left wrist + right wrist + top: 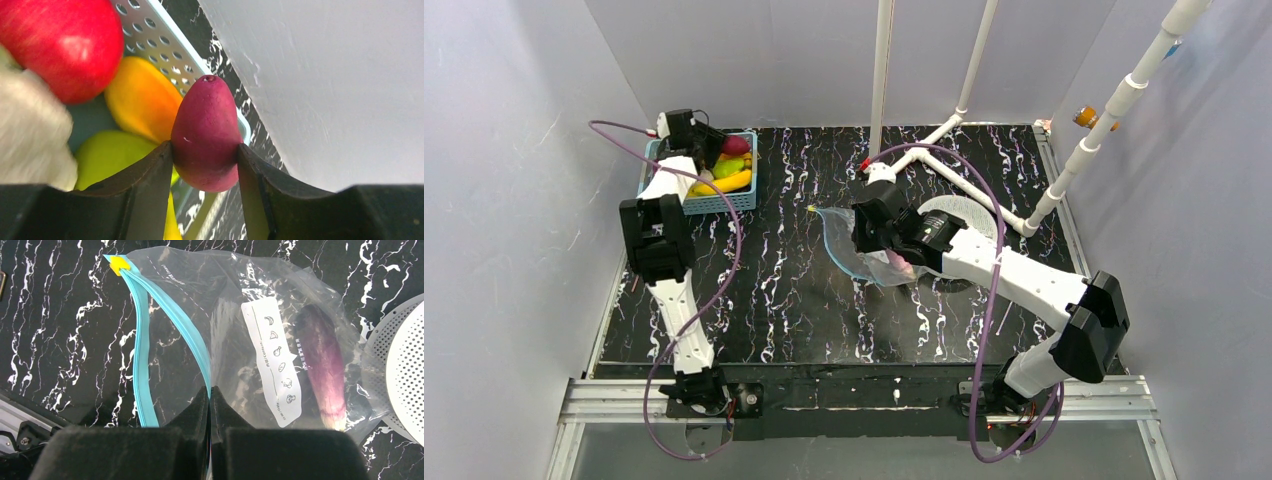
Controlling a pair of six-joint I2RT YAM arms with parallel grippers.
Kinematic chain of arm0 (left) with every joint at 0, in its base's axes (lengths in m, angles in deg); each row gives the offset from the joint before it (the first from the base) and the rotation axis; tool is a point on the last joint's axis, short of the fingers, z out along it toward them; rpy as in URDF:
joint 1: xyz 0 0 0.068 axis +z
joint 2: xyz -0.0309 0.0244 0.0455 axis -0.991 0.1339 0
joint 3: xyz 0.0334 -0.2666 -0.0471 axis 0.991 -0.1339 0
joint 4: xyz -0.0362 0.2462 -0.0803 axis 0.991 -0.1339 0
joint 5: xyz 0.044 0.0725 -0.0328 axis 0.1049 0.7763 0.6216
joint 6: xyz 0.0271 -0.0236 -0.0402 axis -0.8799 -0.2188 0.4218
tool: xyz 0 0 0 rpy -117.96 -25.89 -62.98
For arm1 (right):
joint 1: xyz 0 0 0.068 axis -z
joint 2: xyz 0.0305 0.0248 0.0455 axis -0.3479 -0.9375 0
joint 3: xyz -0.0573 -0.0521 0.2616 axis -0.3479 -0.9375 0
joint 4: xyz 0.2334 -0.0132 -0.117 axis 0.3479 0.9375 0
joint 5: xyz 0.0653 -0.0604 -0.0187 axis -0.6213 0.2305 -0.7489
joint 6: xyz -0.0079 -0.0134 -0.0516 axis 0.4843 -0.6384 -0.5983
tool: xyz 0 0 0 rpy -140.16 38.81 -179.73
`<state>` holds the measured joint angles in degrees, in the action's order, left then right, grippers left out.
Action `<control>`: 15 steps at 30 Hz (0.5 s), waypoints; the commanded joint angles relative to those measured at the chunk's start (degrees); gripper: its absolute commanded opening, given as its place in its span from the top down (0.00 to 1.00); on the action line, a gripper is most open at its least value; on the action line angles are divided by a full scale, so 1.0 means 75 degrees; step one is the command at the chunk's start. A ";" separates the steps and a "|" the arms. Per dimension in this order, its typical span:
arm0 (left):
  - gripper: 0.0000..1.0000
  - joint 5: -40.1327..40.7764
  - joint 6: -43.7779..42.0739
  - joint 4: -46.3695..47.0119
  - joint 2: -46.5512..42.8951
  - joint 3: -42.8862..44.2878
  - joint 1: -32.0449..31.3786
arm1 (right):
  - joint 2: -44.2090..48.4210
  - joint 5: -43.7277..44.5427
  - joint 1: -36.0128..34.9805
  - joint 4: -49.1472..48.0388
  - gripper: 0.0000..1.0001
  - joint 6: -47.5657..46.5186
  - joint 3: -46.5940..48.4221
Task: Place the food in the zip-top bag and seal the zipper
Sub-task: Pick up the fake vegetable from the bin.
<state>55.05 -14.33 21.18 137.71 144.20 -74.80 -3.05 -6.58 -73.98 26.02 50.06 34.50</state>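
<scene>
Here's the table [804,300], black with white marble veins running all over it. Up in the far-left corner sits a light-blue plastic basket [720,204], right against the table's edge. Right of centre lies the zip-top bag [235,315], clear and crinkly, its blue-teal zipper [142,340] bowed open towards the left with a yellow slider [119,264] at the far end. The bag's right edge meets a white perforated disc [405,370], flat on the surface. A white pipe frame [964,180] runs across the far-right part.
</scene>
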 commanded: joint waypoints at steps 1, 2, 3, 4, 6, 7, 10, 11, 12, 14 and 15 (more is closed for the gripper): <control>0.83 0.0210 -0.1004 -0.0667 -0.2311 -0.0559 0.0005 | -0.0036 -0.0283 0.0037 -0.0053 0.99 0.0042 0.0403; 0.83 0.0014 -0.1047 -0.0747 -0.2708 -0.0824 0.0005 | -0.0039 -0.0360 0.0037 -0.0062 0.99 0.0088 0.0401; 0.83 -0.0406 -0.1073 -0.0690 -0.3096 -0.1143 0.0042 | -0.0050 -0.0436 0.0037 -0.0061 0.99 0.0140 0.0391; 0.83 -0.0887 -0.1016 -0.0578 -0.3517 -0.1466 0.0090 | -0.0073 -0.0500 0.0034 -0.0040 0.99 0.0200 0.0397; 0.85 -0.2029 -0.0567 -0.0398 -0.4233 -0.2214 0.0167 | -0.0097 -0.0645 0.0037 0.0001 0.99 0.0325 0.0398; 0.85 -0.2649 -0.0341 -0.0319 -0.4558 -0.2582 0.0181 | -0.0099 -0.0725 0.0037 0.0022 0.99 0.0389 0.0396; 0.85 -0.4540 0.0513 0.0596 -0.5386 -0.3904 0.0174 | -0.0062 -0.0907 0.0025 0.0072 0.99 0.0518 0.0357; 0.84 -0.5030 0.0840 0.1210 -0.5633 -0.4392 0.0141 | -0.0029 -0.0997 0.0025 0.0042 0.99 0.0558 0.0333; 0.83 -0.5596 0.1137 0.1894 -0.5867 -0.4946 0.0116 | -0.0013 -0.1055 0.0016 0.0040 0.99 0.0597 0.0303; 0.82 -0.6465 0.1407 0.2498 -0.6353 -0.5815 0.0111 | 0.0023 -0.1189 -0.0006 0.0043 0.99 0.0761 0.0254; 0.83 -0.6704 0.1248 0.2225 -0.6780 -0.6027 0.0102 | 0.0031 -0.1232 -0.0024 0.0034 0.99 0.0855 0.0197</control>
<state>23.34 -9.91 33.01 91.20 108.84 -73.60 -3.42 -12.89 -73.98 26.89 53.71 34.76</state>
